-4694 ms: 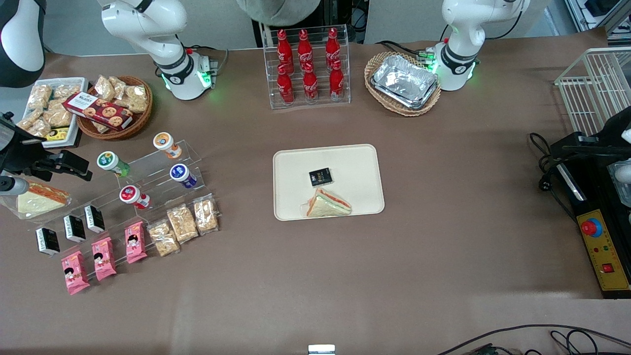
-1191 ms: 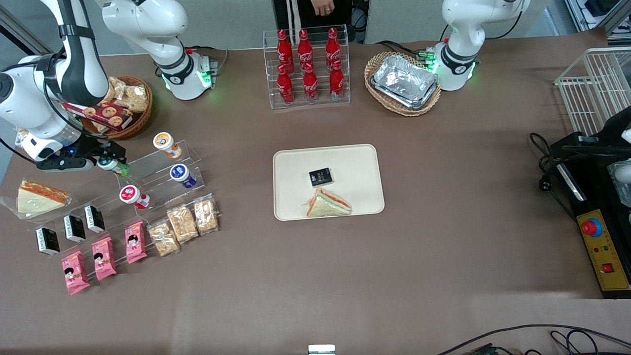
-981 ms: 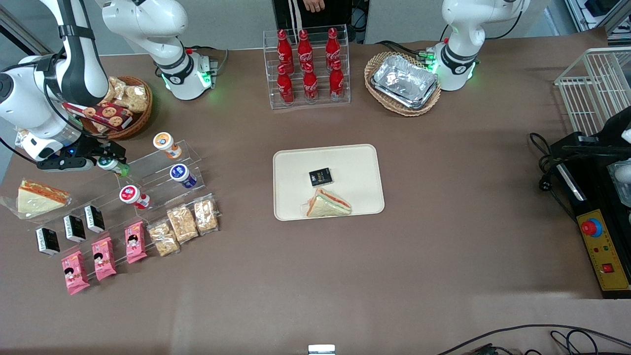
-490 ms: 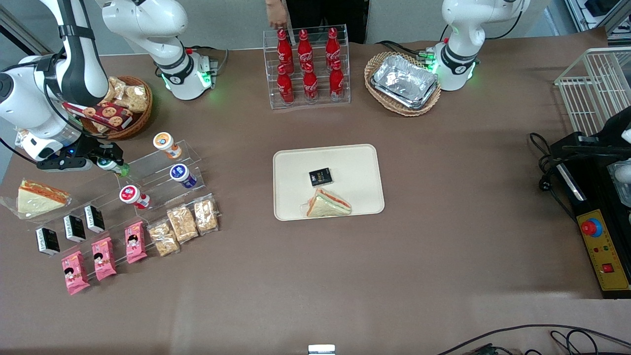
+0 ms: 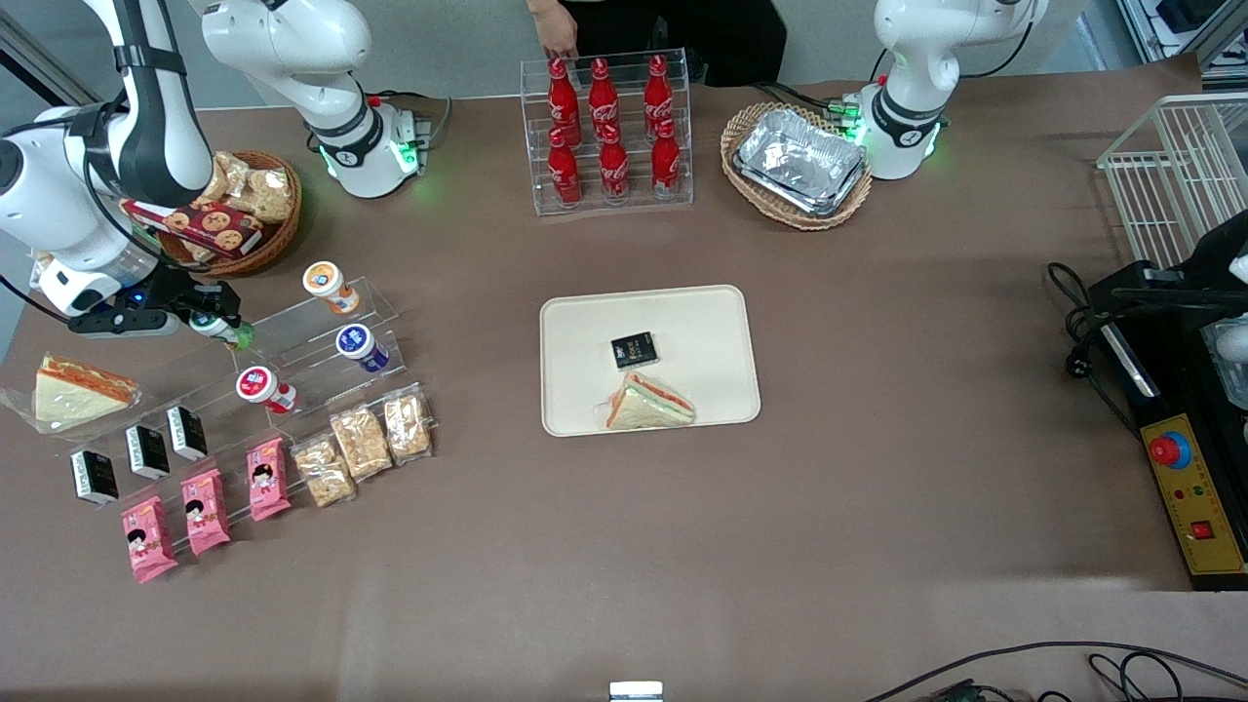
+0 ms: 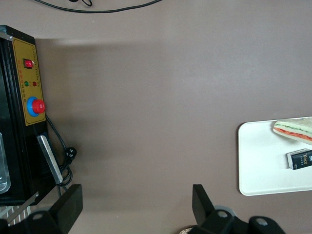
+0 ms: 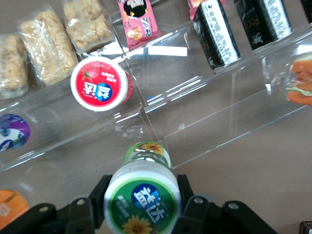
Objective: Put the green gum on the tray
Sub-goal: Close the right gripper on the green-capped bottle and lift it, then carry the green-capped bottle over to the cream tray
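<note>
Front view: the gripper (image 5: 216, 322) is at the working arm's end of the table, closed around the green gum (image 5: 234, 334), with a finger on each side of the bottle just below its lid. The gum is at the upper step of a clear acrylic rack (image 5: 322, 341), and whether it rests on the rack or is raised off it cannot be told. In the wrist view the gum (image 7: 144, 195) fills the space between the two black fingers (image 7: 100, 195), its white-rimmed lid with the green centre facing the camera and its green body pointing toward the rack (image 7: 195, 122).

Taking the rack as landmark: the orange-lidded bottle (image 5: 327, 284) sits on its upper step, toward the parked arm's side of the gum. The blue-lidded bottle (image 5: 361, 347) and the red-lidded bottle (image 5: 263, 387) sit on lower steps, nearer the front camera than the gum. Nearer still, on the rack's lower steps, lie three black packs (image 5: 141, 453), three pink packets (image 5: 200, 512) and three clear bags of snacks (image 5: 361, 444). A wrapped sandwich (image 5: 73, 390) lies beside the rack, at the table edge on the working arm's end.

The tray (image 5: 575, 361) lies well apart from the rack, toward the middle of the table. It holds a small black pack (image 5: 634, 349) and another sandwich (image 5: 648, 403); the rest of its surface is bare.
</note>
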Controlling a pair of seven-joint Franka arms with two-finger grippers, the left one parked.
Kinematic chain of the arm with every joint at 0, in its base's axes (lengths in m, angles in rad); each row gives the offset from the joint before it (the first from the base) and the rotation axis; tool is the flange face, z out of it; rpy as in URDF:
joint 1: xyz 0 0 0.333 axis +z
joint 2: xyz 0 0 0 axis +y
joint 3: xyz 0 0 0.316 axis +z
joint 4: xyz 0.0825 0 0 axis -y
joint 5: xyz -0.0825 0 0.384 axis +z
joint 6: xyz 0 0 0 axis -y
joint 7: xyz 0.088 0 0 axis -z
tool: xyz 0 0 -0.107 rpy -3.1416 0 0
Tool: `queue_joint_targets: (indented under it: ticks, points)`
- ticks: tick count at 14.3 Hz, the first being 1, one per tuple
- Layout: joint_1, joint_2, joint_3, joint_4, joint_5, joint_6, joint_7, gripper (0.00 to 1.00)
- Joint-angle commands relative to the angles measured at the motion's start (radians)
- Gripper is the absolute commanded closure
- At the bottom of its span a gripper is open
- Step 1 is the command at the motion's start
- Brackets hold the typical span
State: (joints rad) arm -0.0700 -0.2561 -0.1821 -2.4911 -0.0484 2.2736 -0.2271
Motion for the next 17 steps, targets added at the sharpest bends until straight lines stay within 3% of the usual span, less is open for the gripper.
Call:
queue_joint_targets:
  ticks: [1, 6, 9, 13, 17]
  points:
    - [-0.004, -0.101, 0.01, 0.081, -0.008, -0.176, -0.011, 0.68]
    - [0.009, -0.098, 0.05, 0.397, 0.007, -0.576, 0.005, 0.68]
    - [0.009, -0.097, 0.157, 0.509, 0.045, -0.707, 0.147, 0.68]
    - [0.007, -0.097, 0.388, 0.546, 0.163, -0.747, 0.452, 0.68]
    - [0.009, -0.014, 0.632, 0.543, 0.255, -0.607, 0.759, 0.68]
